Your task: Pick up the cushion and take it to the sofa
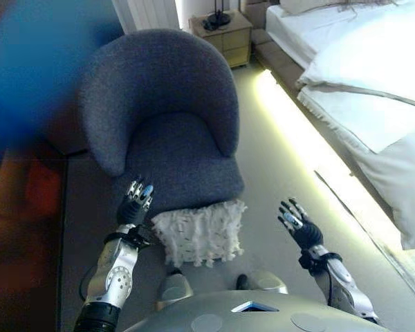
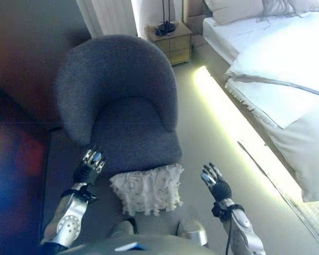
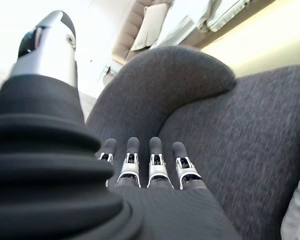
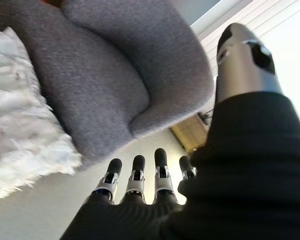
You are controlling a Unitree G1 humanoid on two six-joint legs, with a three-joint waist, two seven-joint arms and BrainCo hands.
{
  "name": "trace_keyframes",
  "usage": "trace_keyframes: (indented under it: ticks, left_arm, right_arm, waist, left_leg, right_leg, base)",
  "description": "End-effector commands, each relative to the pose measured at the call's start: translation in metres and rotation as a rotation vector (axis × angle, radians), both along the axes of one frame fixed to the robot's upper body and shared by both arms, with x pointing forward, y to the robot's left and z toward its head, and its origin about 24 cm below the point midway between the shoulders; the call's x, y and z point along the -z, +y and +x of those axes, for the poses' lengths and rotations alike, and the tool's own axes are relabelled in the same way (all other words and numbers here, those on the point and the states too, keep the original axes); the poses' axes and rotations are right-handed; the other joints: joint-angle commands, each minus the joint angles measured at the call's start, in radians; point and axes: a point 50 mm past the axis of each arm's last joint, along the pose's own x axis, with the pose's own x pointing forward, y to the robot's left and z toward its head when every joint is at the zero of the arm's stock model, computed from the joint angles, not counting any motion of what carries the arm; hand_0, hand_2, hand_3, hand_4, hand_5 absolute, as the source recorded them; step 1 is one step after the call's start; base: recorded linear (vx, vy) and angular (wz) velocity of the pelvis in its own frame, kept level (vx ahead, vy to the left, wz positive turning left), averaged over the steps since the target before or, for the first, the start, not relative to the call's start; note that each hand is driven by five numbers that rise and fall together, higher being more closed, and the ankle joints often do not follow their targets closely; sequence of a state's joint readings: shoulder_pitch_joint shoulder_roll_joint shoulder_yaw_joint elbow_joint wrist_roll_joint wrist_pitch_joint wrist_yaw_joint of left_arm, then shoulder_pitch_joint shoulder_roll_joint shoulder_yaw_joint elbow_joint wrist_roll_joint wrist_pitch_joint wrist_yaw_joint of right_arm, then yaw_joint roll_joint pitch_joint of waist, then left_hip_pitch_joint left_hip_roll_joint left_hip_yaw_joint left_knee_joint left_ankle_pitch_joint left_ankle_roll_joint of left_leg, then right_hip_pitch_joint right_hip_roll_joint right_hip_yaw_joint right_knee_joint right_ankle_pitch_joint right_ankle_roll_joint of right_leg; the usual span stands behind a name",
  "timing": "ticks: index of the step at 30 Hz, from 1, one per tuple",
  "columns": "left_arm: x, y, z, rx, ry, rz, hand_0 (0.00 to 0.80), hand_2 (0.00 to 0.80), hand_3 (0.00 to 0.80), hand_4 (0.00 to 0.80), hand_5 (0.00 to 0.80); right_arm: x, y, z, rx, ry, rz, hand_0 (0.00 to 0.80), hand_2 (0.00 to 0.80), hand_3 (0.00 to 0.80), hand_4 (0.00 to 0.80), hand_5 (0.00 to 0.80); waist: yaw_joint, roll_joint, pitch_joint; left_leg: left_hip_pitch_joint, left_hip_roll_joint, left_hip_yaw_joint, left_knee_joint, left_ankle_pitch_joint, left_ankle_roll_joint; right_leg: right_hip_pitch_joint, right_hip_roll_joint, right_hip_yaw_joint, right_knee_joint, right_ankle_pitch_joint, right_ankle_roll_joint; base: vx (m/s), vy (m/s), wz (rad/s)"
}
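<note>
**Cushion leaning on the armchair front, both hands empty**

The white shaggy cushion [image 1: 199, 232] stands on the floor against the front of the grey armchair [image 1: 167, 117]. The left hand [image 1: 136, 203] hovers beside it, fingers straight. The right hand [image 1: 299, 223] is well apart, fingers spread. Farther off stand a nightstand [image 1: 225, 33] and a bed [image 1: 360, 76].
</note>
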State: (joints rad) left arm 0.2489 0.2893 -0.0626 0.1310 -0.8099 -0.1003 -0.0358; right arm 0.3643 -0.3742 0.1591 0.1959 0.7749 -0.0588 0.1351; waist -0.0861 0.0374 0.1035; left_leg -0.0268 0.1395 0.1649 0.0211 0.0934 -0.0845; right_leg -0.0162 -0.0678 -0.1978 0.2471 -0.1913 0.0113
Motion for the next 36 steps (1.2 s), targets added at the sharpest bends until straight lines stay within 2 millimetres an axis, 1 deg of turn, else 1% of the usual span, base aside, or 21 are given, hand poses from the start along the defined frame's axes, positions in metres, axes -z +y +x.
trace_keyframes:
  ticks: [1, 4, 6, 11, 12, 13, 14, 16, 17, 18, 20, 23, 24, 25, 26, 28, 29, 30, 32, 34, 36]
  left_arm:
    - [-0.02, 0.026, -0.002, -0.044, -0.107, 0.049, 0.0, 0.0, 0.0, 0.0, 0.0]
    - [-0.019, 0.026, -0.001, -0.028, -0.104, 0.05, 0.0, 0.0, 0.0, 0.0, 0.0]
    - [-0.019, 0.026, -0.002, -0.016, -0.107, 0.058, 0.0, 0.0, 0.0, 0.0, 0.0]
    - [-0.023, 0.027, 0.0, 0.001, -0.118, 0.085, 0.0, 0.0, 0.0, 0.0, 0.0]
    - [-0.024, 0.029, -0.001, 0.007, -0.115, 0.096, 0.0, 0.0, 0.0, 0.0, 0.0]
    - [-0.024, 0.03, -0.001, 0.011, -0.113, 0.102, 0.0, 0.0, 0.0, 0.0, 0.0]
    - [-0.024, 0.031, -0.002, 0.015, -0.108, 0.12, 0.0, 0.0, 0.0, 0.0, 0.0]
    - [-0.025, 0.033, -0.002, 0.026, -0.105, 0.152, 0.0, 0.0, 0.0, 0.0, 0.0]
    - [-0.026, 0.033, -0.002, 0.035, -0.104, 0.169, 0.0, 0.0, 0.0, 0.0, 0.0]
    - [-0.026, 0.034, -0.002, 0.045, -0.096, 0.184, 0.0, 0.0, 0.0, 0.0, 0.0]
    - [-0.026, 0.036, -0.002, 0.048, -0.079, 0.204, 0.0, 0.0, 0.0, 0.0, 0.0]
    - [-0.028, 0.041, -0.001, 0.039, -0.069, 0.21, 0.0, 0.0, 0.0, 0.0, 0.0]
    - [-0.029, 0.042, 0.0, 0.039, -0.073, 0.215, 0.0, 0.0, 0.0, 0.0, 0.0]
    - [-0.03, 0.041, 0.002, 0.037, -0.079, 0.218, 0.0, 0.0, 0.0, 0.0, 0.0]
    - [-0.031, 0.04, 0.004, 0.037, -0.084, 0.22, 0.0, 0.0, 0.0, 0.0, 0.0]
    - [-0.033, 0.037, 0.008, 0.043, -0.094, 0.217, 0.0, 0.0, 0.0, 0.0, 0.0]
    - [-0.033, 0.037, 0.009, 0.045, -0.094, 0.216, 0.0, 0.0, 0.0, 0.0, 0.0]
    - [-0.033, 0.036, 0.009, 0.053, -0.09, 0.22, 0.0, 0.0, 0.0, 0.0, 0.0]
    - [-0.032, 0.037, 0.008, 0.054, -0.078, 0.223, 0.0, 0.0, 0.0, 0.0, 0.0]
    - [-0.029, 0.039, 0.003, 0.048, -0.062, 0.227, 0.0, 0.0, 0.0, 0.0, 0.0]
    - [-0.028, 0.041, 0.0, 0.04, -0.051, 0.228, 0.0, 0.0, 0.0, 0.0, 0.0]
  right_arm:
    - [-0.024, 0.004, 0.022, -0.024, -0.153, -0.003, 0.0, 0.0, 0.0, 0.0, 0.0]
    - [-0.027, 0.005, 0.022, -0.012, -0.168, 0.001, 0.0, 0.0, 0.0, 0.0, 0.0]
    - [-0.03, 0.008, 0.025, -0.004, -0.184, 0.013, 0.0, 0.0, 0.0, 0.0, 0.0]
    - [-0.035, 0.013, 0.03, -0.005, -0.207, 0.028, 0.0, 0.0, 0.0, 0.0, 0.0]
    - [-0.034, 0.016, 0.031, 0.0, -0.206, 0.034, 0.0, 0.0, 0.0, 0.0, 0.0]
    - [-0.033, 0.017, 0.031, 0.003, -0.205, 0.04, 0.0, 0.0, 0.0, 0.0, 0.0]
    - [-0.032, 0.019, 0.031, 0.009, -0.203, 0.042, 0.0, 0.0, 0.0, 0.0, 0.0]
    - [-0.03, 0.021, 0.032, 0.023, -0.199, 0.044, 0.0, 0.0, 0.0, 0.0, 0.0]
    - [-0.028, 0.021, 0.031, 0.032, -0.198, 0.047, 0.0, 0.0, 0.0, 0.0, 0.0]
    - [-0.027, 0.021, 0.028, 0.043, -0.19, 0.045, 0.0, 0.0, 0.0, 0.0, 0.0]
    - [-0.024, 0.02, 0.024, 0.055, -0.172, 0.046, 0.0, 0.0, 0.0, 0.0, 0.0]
    - [-0.019, 0.02, 0.017, 0.04, -0.16, 0.05, 0.0, 0.0, 0.0, 0.0, 0.0]
    - [-0.018, 0.02, 0.017, 0.039, -0.163, 0.052, 0.0, 0.0, 0.0, 0.0, 0.0]
    - [-0.018, 0.021, 0.019, 0.042, -0.169, 0.056, 0.0, 0.0, 0.0, 0.0, 0.0]
    - [-0.018, 0.022, 0.022, 0.044, -0.174, 0.059, 0.0, 0.0, 0.0, 0.0, 0.0]
    - [-0.02, 0.024, 0.027, 0.042, -0.189, 0.063, 0.0, 0.0, 0.0, 0.0, 0.0]
    - [-0.021, 0.024, 0.029, 0.042, -0.192, 0.064, 0.0, 0.0, 0.0, 0.0, 0.0]
    - [-0.021, 0.025, 0.03, 0.039, -0.19, 0.065, 0.0, 0.0, 0.0, 0.0, 0.0]
    - [-0.02, 0.025, 0.028, 0.024, -0.179, 0.059, 0.0, 0.0, 0.0, 0.0, 0.0]
    - [-0.017, 0.024, 0.021, 0.008, -0.148, 0.065, 0.0, 0.0, 0.0, 0.0, 0.0]
    - [-0.013, 0.022, 0.013, -0.008, -0.119, 0.072, 0.0, 0.0, 0.0, 0.0, 0.0]
  waist:
    - [0.038, -0.055, -0.012]
    - [0.04, -0.056, -0.009]
    - [0.05, -0.062, -0.008]
    - [0.072, -0.077, -0.003]
    - [0.081, -0.083, -0.004]
    - [0.086, -0.087, -0.005]
    - [0.095, -0.094, -0.004]
    - [0.107, -0.096, -0.005]
    - [0.11, -0.095, -0.004]
    - [0.109, -0.097, 0.001]
    - [0.11, -0.095, 0.003]
    - [0.109, -0.098, 0.007]
    - [0.11, -0.102, 0.012]
    - [0.112, -0.106, 0.017]
    - [0.113, -0.113, 0.022]
    - [0.111, -0.132, 0.034]
    - [0.111, -0.134, 0.036]
    - [0.107, -0.136, 0.036]
    - [0.098, -0.145, 0.037]
    - [0.088, -0.149, 0.034]
    - [0.08, -0.151, 0.027]
  left_leg:
    - [-0.006, 0.033, 0.021, -0.039, -0.015, -0.027]
    - [-0.01, 0.016, 0.049, -0.04, -0.029, -0.014]
    - [-0.015, -0.002, 0.03, -0.036, -0.041, -0.002]
    - [-0.034, -0.028, 0.035, 0.013, -0.08, 0.03]
    - [-0.033, -0.04, 0.037, 0.022, -0.094, 0.046]
    - [-0.032, -0.047, 0.037, 0.026, -0.1, 0.054]
    - [-0.029, -0.067, 0.04, 0.037, -0.118, 0.073]
    - [-0.03, -0.089, 0.048, 0.051, -0.137, 0.096]
    - [-0.026, -0.098, 0.052, 0.058, -0.15, 0.111]
    - [-0.008, -0.117, 0.043, 0.069, -0.182, 0.122]
    - [0.003, -0.132, 0.043, 0.077, -0.195, 0.133]
    - [0.014, -0.133, 0.044, 0.079, -0.203, 0.13]
    - [0.016, -0.13, 0.038, 0.082, -0.207, 0.122]
    - [0.002, -0.123, 0.043, 0.089, -0.195, 0.121]
    - [-0.001, -0.121, 0.042, 0.098, -0.204, 0.115]
    - [0.0, -0.118, 0.041, 0.111, -0.232, 0.103]
    - [0.002, -0.115, 0.039, 0.112, -0.238, 0.1]
    - [0.016, -0.108, 0.028, 0.11, -0.259, 0.092]
    - [0.023, -0.103, 0.029, 0.118, -0.259, 0.093]
    - [0.046, -0.09, 0.027, 0.129, -0.273, 0.088]
    - [0.064, -0.071, 0.026, 0.149, -0.286, 0.079]
  right_leg:
    - [0.069, -0.03, 0.073, -0.137, 0.076, 0.046]
    - [0.072, -0.042, 0.052, -0.13, 0.069, 0.057]
    - [0.068, -0.055, 0.047, -0.121, 0.068, 0.071]
    - [0.065, -0.101, 0.023, -0.091, 0.069, 0.108]
    - [0.067, -0.123, 0.011, -0.072, 0.083, 0.125]
    - [0.067, -0.134, 0.007, -0.062, 0.092, 0.133]
    - [0.067, -0.163, -0.001, -0.024, 0.113, 0.139]
    - [0.045, -0.209, -0.011, 0.063, 0.163, 0.138]
    - [0.018, -0.235, -0.007, 0.135, 0.19, 0.135]
    - [-0.003, -0.258, 0.011, 0.233, 0.194, 0.135]
    - [-0.035, -0.274, 0.017, 0.292, 0.226, 0.128]
    - [-0.06, -0.276, 0.012, 0.211, 0.251, 0.132]
    - [-0.062, -0.272, 0.007, 0.117, 0.261, 0.139]
    - [-0.072, -0.27, -0.007, 0.037, 0.29, 0.137]
    - [-0.079, -0.274, -0.011, -0.025, 0.314, 0.149]
    - [-0.114, -0.296, -0.004, -0.139, 0.396, 0.19]
    - [-0.122, -0.3, -0.001, -0.154, 0.411, 0.198]
    - [-0.135, -0.302, 0.013, -0.192, 0.421, 0.218]
    - [-0.148, -0.308, 0.022, -0.222, 0.449, 0.222]
    - [-0.143, -0.306, 0.025, -0.225, 0.444, 0.227]
    - [-0.131, -0.294, 0.028, -0.22, 0.417, 0.225]
  base:
    - [0.18, 0.11, 0.2]
    - [0.207, 0.126, -0.03]
    - [0.193, 0.126, 0.06]
    - [0.176, 0.146, -0.01]
    - [0.187, 0.153, -0.03]
    - [0.248, 0.22, -0.05]
    - [0.206, 0.213, -0.05]
    - [0.176, 0.239, -0.05]
    - [0.213, 0.261, -0.15]
    - [0.227, 0.246, -0.23]
    - [0.219, 0.173, -0.04]
    - [0.176, -0.013, 0.07]
    - [0.098, -0.164, 0.08]
    - [0.069, -0.207, 0.02]
    - [0.047, -0.216, -0.05]
    - [0.111, -0.206, -0.11]
    - [0.212, -0.179, -0.19]
    - [0.208, -0.176, -0.07]
    - [0.246, -0.196, 0.25]
    - [0.295, -0.19, 0.25]
    - [0.313, -0.224, -0.05]
